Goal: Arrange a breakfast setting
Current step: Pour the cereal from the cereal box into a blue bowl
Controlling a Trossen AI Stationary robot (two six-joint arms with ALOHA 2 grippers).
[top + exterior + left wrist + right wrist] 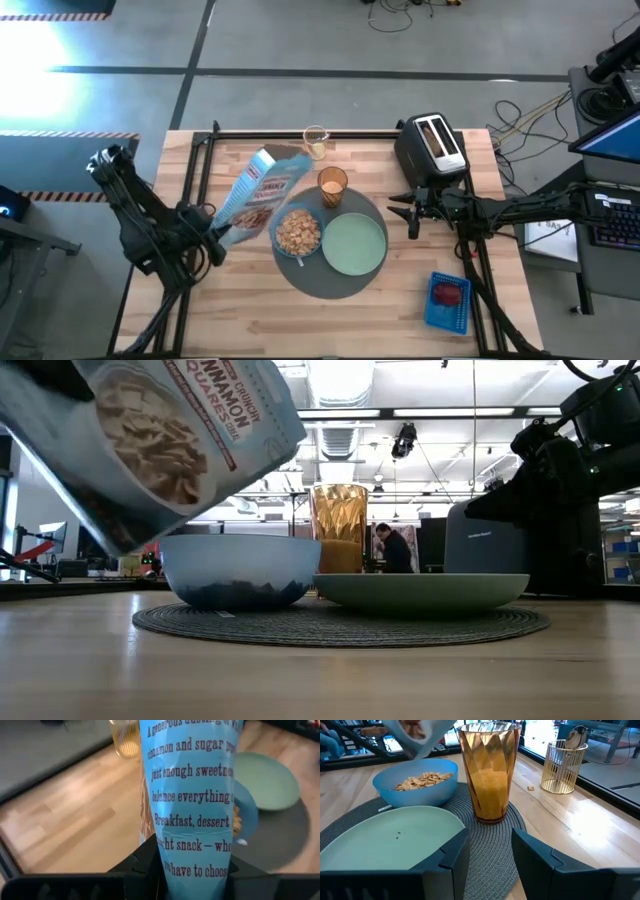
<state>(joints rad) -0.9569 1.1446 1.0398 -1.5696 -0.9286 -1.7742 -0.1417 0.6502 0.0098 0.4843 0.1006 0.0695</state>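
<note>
So cereal's in, bag tipped over the bowl

Left gripper [212, 240] fingers pinch the glossy blue cereal bag [258, 193] by its bottom, mouth angled over the small blue bowl [298, 233] of brown cereal [422, 780] on the woven round mat [335, 283]. Beside it sit the smooth pale-green plate [355, 245] and the faceted amber tumbler [489, 770]. Right gripper [412, 212] hovers near the plate, fingers spread, probably waiting its turn.

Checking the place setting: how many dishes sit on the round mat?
3: the blue bowl of cereal on the mat's left part, the green plate on its right, and the amber tumbler at its far edge.
</note>
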